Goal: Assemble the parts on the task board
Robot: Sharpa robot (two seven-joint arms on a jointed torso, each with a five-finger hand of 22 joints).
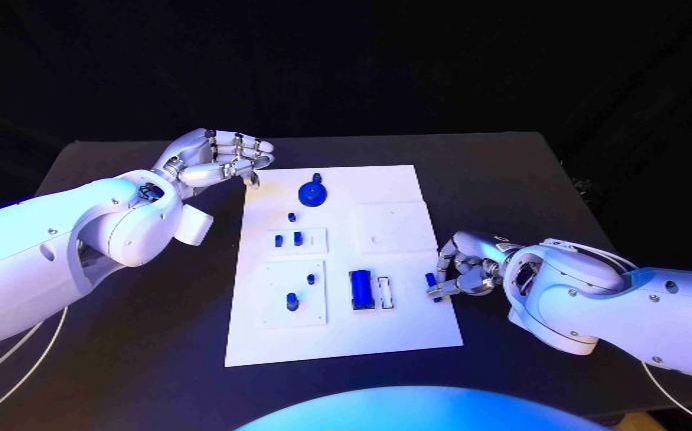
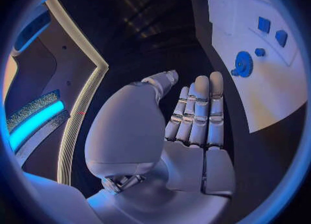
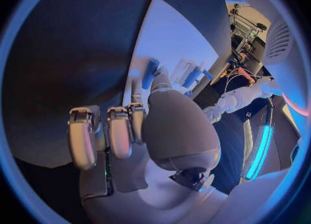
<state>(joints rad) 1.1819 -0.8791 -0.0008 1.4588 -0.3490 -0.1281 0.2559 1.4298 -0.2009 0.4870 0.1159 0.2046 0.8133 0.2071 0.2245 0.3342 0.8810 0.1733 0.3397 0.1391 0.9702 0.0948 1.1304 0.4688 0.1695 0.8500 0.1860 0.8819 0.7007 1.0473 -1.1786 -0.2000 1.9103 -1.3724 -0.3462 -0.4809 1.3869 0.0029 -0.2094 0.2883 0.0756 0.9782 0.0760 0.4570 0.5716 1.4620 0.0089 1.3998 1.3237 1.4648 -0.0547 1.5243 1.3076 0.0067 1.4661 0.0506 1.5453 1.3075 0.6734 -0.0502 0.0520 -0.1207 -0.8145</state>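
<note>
The white flat task board [image 1: 389,196] lies in the middle of the black tabletop [image 1: 505,166]. The right hand [image 1: 464,269] is at the board's right edge and pinches a small blue part [image 1: 431,281] between the thumb and a finger. The left hand [image 1: 219,159] hovers near the board's far left corner, fingers curled in and holding nothing. A round blue gear-like part [image 1: 313,192] sits on the board's far end, and a dark blue rectangular block [image 1: 359,289] near the front.
</note>
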